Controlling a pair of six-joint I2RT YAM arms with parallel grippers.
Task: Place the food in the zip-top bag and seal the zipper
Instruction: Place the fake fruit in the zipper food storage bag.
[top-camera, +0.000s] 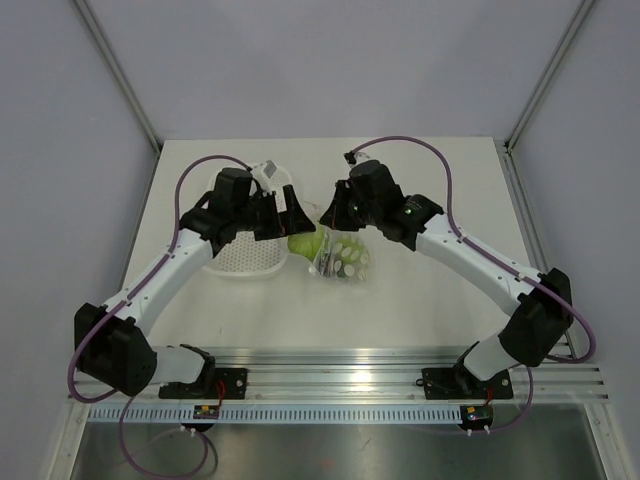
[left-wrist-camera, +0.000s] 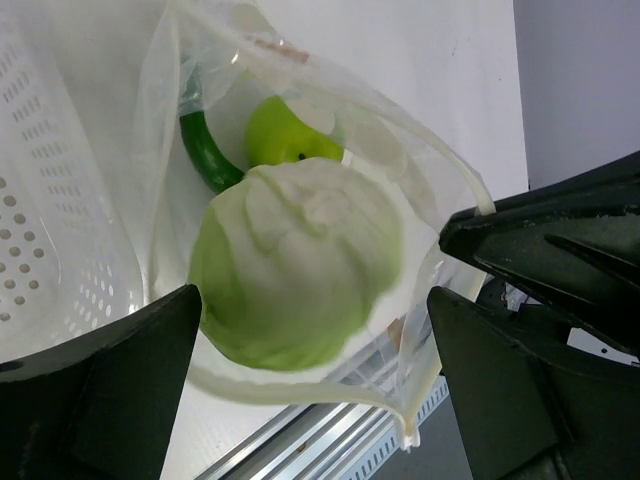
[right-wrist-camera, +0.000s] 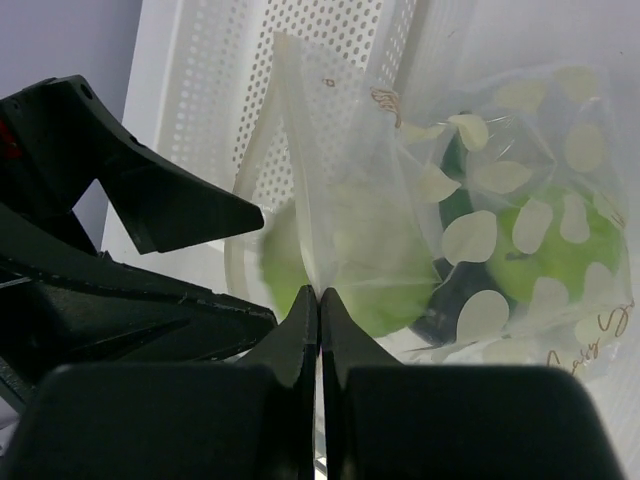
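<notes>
Left fingers (top-camera: 281, 214): spread wide and holding nothing, one on each side of the big pale-green ball (left-wrist-camera: 295, 265).
Right fingers (right-wrist-camera: 319, 312): pinched shut on a fold of the bag (top-camera: 342, 258) near its mouth, lifting that edge.
Food: the ball sits in the mouth of the bag on the tabletop (top-camera: 420, 300). How deep it sits I cannot tell. The chili (left-wrist-camera: 205, 155) and a smaller lime-green fruit (left-wrist-camera: 285, 130) lie further in.
Risk, roll-out: the ball is round and lies at the opening, so a tug or a drop of the held edge could tip it back out.
Risk, seal: while the ball bulges in the mouth, the zipper (left-wrist-camera: 300, 388) probably cannot meet flat. Pressing there would likely pinch film and leave a gap.
Risk, slip: the film is thin and slick and is held at one spot only, so it may slide free.
Risk, crowding: both sets of fingers work close together and could knock each other.
Around: a white tray (top-camera: 238, 258) lies just beside the bag on the left.
In the way: not the tray's wall, which is well below the left fingers.
</notes>
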